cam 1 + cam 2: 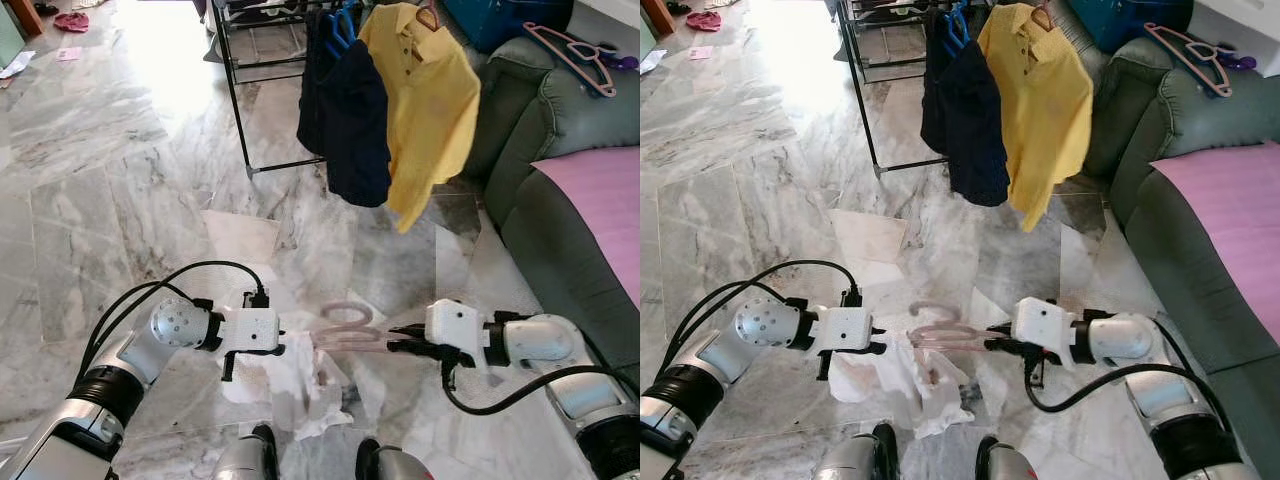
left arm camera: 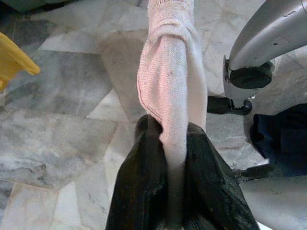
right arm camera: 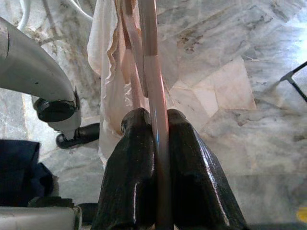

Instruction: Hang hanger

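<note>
A pale pink hanger (image 1: 345, 325) is held level low over the marble floor, between my two grippers. A whitish garment (image 1: 300, 385) droops from its left end. My left gripper (image 1: 283, 348) is shut on that pale cloth (image 2: 168, 62), which runs out from between its black fingers (image 2: 144, 191). My right gripper (image 1: 395, 342) is shut on the hanger's bar (image 3: 151, 72), and the garment (image 3: 108, 57) hangs beyond it. Ahead stands a black clothes rack (image 1: 240, 100) carrying a yellow shirt (image 1: 425, 100) and a dark navy garment (image 1: 355, 120).
A grey-green sofa (image 1: 540, 130) with a pink cover (image 1: 600, 200) lines the right side, and spare pink hangers (image 1: 575, 50) lie on its arm. Open marble floor (image 1: 120, 180) spreads to the left. My feet (image 1: 260, 445) are below the hanger.
</note>
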Robot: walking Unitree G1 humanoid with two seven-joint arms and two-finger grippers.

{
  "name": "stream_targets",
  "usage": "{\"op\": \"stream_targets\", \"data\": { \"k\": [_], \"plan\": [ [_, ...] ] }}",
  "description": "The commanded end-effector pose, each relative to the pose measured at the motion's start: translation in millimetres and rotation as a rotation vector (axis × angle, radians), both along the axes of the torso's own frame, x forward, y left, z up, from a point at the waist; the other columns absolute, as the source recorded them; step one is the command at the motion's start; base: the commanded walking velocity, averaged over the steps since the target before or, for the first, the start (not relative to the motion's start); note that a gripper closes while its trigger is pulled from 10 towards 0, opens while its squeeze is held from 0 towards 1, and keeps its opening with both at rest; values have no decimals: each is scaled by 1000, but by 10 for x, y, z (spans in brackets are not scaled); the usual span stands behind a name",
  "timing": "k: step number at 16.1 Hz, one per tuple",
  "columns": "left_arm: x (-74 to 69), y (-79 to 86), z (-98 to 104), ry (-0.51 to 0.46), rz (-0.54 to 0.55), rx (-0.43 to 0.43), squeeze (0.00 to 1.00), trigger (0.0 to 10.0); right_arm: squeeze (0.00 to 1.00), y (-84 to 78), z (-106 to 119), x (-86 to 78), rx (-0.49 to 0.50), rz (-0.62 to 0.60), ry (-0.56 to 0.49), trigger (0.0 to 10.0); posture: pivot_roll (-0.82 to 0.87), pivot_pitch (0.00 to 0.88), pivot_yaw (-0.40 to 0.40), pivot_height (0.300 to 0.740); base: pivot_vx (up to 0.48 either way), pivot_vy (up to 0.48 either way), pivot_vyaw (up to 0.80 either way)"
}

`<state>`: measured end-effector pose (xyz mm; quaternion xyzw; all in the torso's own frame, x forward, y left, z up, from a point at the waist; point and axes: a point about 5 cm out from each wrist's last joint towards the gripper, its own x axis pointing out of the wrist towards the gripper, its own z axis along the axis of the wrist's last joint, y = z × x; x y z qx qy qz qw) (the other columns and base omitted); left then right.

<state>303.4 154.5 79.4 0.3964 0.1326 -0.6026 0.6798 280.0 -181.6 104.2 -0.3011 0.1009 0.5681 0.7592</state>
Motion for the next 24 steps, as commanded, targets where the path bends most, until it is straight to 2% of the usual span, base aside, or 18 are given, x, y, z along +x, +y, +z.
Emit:
{"op": "stream_targets", "data": {
  "k": [1, 3, 4, 7, 13, 16, 17, 18, 21, 24],
  "plan": [
    [-57, 3, -91, 43, -31, 53, 0, 0, 0, 28, 117, 77, 28, -15, -72, 10000, -15, 215, 26, 740, 0, 0, 0],
    [-44, -7, -99, 37, -20, 55, 0, 0, 0, 27, 125, 96, 32, -21, -80, 10000, -18, 211, 26, 740, 0, 0, 0],
    [-17, -3, -106, 14, 5, 59, 0, 0, 1000, 11, 120, 103, 37, -29, -69, 10000, -18, 209, 25, 740, 0, 0, 0],
    [50, 108, -104, -35, 62, 109, 0, 0, 1000, -41, 133, 92, 12, -21, -62, 10000, -17, 207, 24, 740, 0, 0, 0],
    [90, 306, -140, -57, 175, 126, 0, 0, 1000, -245, 279, 113, -67, -36, -68, 10000, -11, 204, 26, 740, 0, 0, 0],
    [173, 459, -132, -97, 374, 74, 0, 0, 1000, -291, 234, 63, -78, -71, -36, 10000, -21, 197, 15, 740, 0, 0, 0],
    [206, 490, -115, -109, 449, 31, 0, 0, 1000, -259, 174, 35, -52, -92, -26, 10000, -21, 195, 13, 740, 0, 0, 0],
    [226, 530, -102, -137, 515, -3, 0, 0, 1000, -172, 57, -25, 22, -144, 5, 10000, -22, 193, 8, 740, 0, 0, 0],
    [283, 570, -47, -192, 620, -68, 0, 0, 1000, -43, -112, -90, 120, -237, 44, 10000, -22, 195, 4, 740, 0, 0, 0],
    [339, 522, 80, -249, 661, -191, 0, 0, 1000, 63, -401, -70, 224, -464, 64, 10000, -24, 195, 4, 740, 0, 0, 0]
  ]
}}
